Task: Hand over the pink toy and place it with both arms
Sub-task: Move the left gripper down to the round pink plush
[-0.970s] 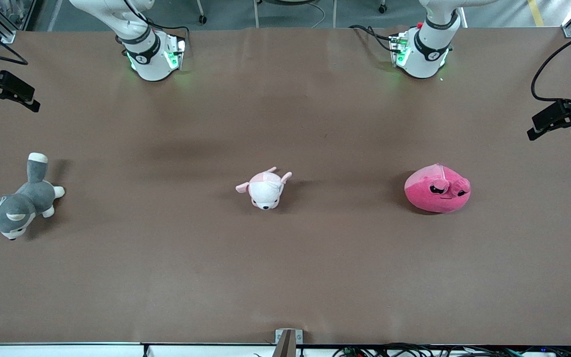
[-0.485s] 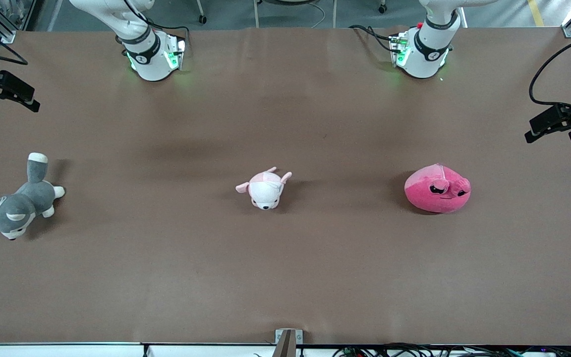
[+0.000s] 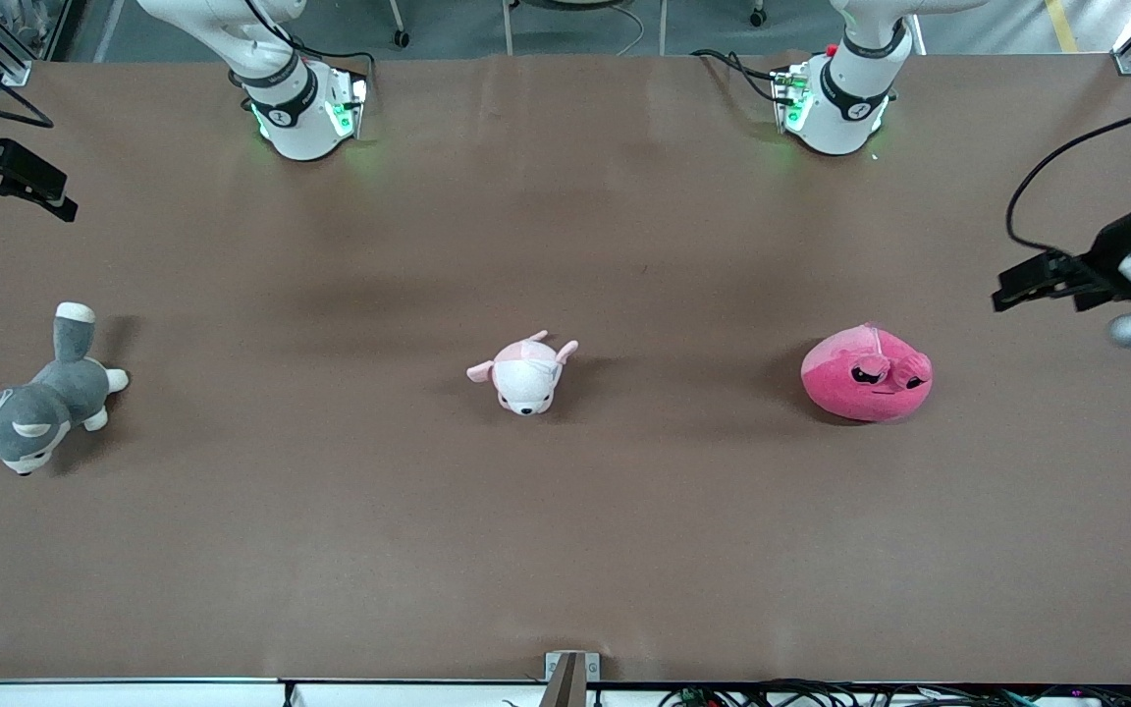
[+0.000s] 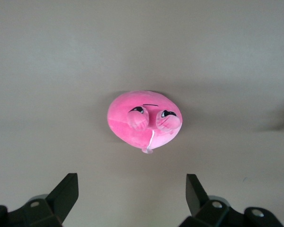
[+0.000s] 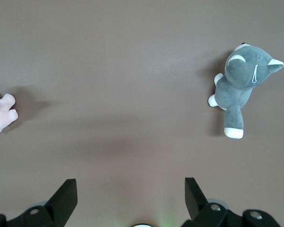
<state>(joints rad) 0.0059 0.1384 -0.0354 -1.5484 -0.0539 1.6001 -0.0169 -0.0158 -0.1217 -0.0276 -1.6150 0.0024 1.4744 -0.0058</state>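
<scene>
The pink toy (image 3: 866, 374) is a round hot-pink plush with sleepy eyes, lying on the brown table toward the left arm's end. It also shows in the left wrist view (image 4: 144, 119). My left gripper (image 3: 1017, 290) is up in the air at the left arm's end of the table, beside the toy and apart from it; in its wrist view it (image 4: 131, 191) is open and empty. My right gripper (image 3: 60, 201) waits in the air at the right arm's end; in its wrist view it (image 5: 131, 191) is open and empty.
A small white and pale-pink puppy plush (image 3: 524, 372) lies at the table's middle. A grey and white dog plush (image 3: 30, 407) lies at the right arm's end, also in the right wrist view (image 5: 241, 85). The arm bases (image 3: 296, 108) stand along the table's back edge.
My left gripper has moved in from the table's end toward the pink toy, and more of its white wrist shows. The right gripper and the toys have not moved.
</scene>
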